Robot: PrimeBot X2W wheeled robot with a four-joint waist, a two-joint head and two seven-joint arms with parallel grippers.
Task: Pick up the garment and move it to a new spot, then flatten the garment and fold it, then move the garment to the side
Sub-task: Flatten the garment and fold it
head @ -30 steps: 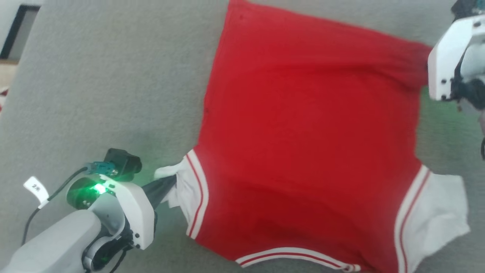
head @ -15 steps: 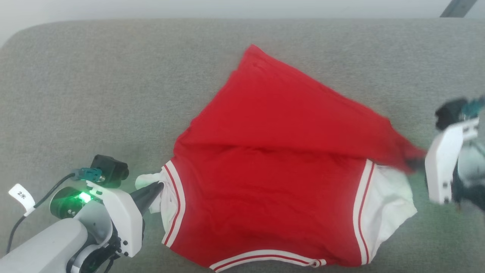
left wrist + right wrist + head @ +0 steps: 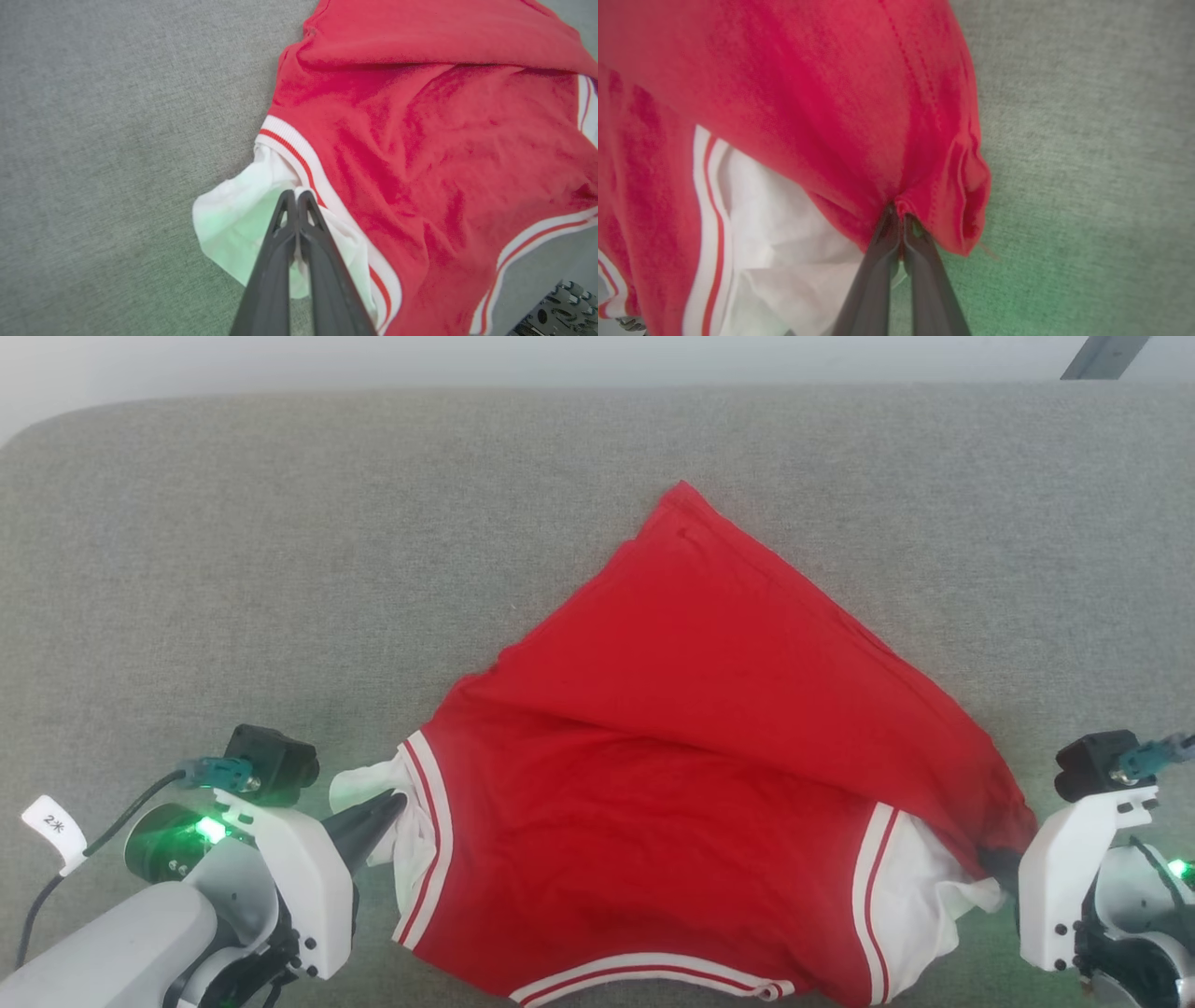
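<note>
With our left gripper (image 3: 390,801) clamped on a white sleeve (image 3: 233,224) and our right gripper (image 3: 1001,861) clamped on a red hem corner (image 3: 952,205), we hold the garment (image 3: 653,756), lying partly folded near the grey cushion's (image 3: 233,569) front edge.

A red flap of the garment (image 3: 709,709) is lying over the top of the white sleeve (image 3: 920,896) at four o'clock in the head view, and the frame's bottom edge is clipping the cloth's lowest corner at five o'clock. In the right wrist view, the right gripper (image 3: 896,215) is burying its fingertips in bunched red cloth. The cable tag (image 3: 53,823) at eight o'clock is showing print too small to read. A dark ribbed object (image 3: 556,313) is being cropped at five o'clock in the left wrist view.
</note>
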